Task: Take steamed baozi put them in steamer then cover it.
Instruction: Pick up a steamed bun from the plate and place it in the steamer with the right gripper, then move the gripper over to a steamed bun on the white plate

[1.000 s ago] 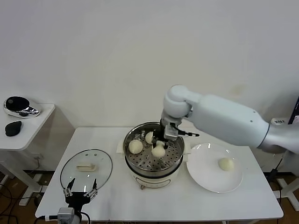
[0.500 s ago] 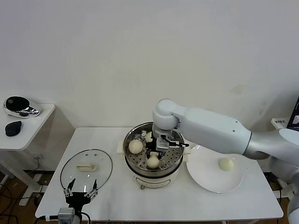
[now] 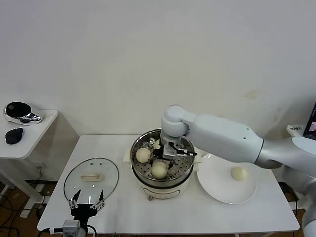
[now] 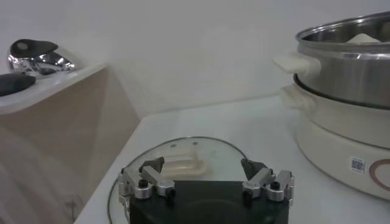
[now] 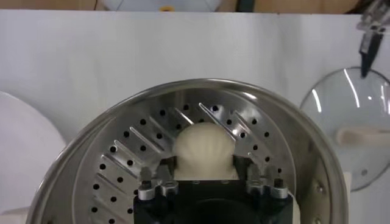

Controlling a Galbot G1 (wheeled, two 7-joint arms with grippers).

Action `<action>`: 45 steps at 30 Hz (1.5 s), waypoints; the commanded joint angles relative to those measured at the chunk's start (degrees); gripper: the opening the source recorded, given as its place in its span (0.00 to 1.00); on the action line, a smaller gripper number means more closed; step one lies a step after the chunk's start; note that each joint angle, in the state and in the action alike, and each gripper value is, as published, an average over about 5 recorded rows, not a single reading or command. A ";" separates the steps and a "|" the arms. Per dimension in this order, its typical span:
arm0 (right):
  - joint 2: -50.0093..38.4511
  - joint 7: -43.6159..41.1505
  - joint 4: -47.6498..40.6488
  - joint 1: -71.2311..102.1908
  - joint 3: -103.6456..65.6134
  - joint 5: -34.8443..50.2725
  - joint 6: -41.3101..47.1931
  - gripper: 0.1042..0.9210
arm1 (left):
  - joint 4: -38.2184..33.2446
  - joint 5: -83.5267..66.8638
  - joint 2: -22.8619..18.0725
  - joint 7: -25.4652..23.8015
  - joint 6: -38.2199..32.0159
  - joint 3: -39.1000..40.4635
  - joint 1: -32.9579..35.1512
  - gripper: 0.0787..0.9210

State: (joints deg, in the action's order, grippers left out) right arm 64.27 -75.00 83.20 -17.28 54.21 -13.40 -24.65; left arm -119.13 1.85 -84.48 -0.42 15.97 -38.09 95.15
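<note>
The pot [image 3: 162,168] is shiny polished metal with a perforated metal tray [image 5: 131,155], sitting on a glossy white plastic base [image 4: 341,152]. The buns [image 3: 159,169] look smooth and matt, cream-white. The lid [image 3: 91,179] is clear glass with a metal rim. The plate [image 3: 219,190] and table [image 3: 247,212] are smooth white.

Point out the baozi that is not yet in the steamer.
The lone baozi on the white plate, right of the steamer; the others sit inside it.
</note>
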 commanded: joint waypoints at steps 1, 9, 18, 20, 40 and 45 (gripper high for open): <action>-6.66 0.40 1.80 -4.74 -1.90 8.47 7.30 0.86 | -0.07 -0.04 0.11 -0.08 0.03 -0.03 -0.06 0.88; -19.66 0.79 -0.08 -12.67 -0.67 27.97 25.43 0.88 | -0.34 -0.37 0.46 0.03 0.06 -0.09 -0.13 0.88; -27.57 -3.29 -7.62 -4.89 -4.92 20.15 44.68 0.88 | -0.25 -0.44 1.04 -0.20 0.24 0.25 -0.16 0.88; -27.52 -3.22 -10.18 -2.97 -5.72 18.35 46.64 0.88 | -0.15 -0.44 1.12 -0.23 0.26 0.24 -0.15 0.88; -25.49 -0.92 -18.30 18.57 -18.08 -1.60 42.39 0.88 | -0.27 -0.17 1.64 -0.75 1.19 -0.39 -0.05 0.88; -24.68 -0.38 -18.57 20.44 -18.51 -2.45 40.95 0.88 | -0.08 0.07 1.50 -0.66 1.17 -0.23 0.09 0.88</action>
State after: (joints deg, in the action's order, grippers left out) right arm 39.91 -75.91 66.40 -2.86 38.41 -11.18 16.83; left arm -119.25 1.88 -83.03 -1.10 17.08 -38.36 95.16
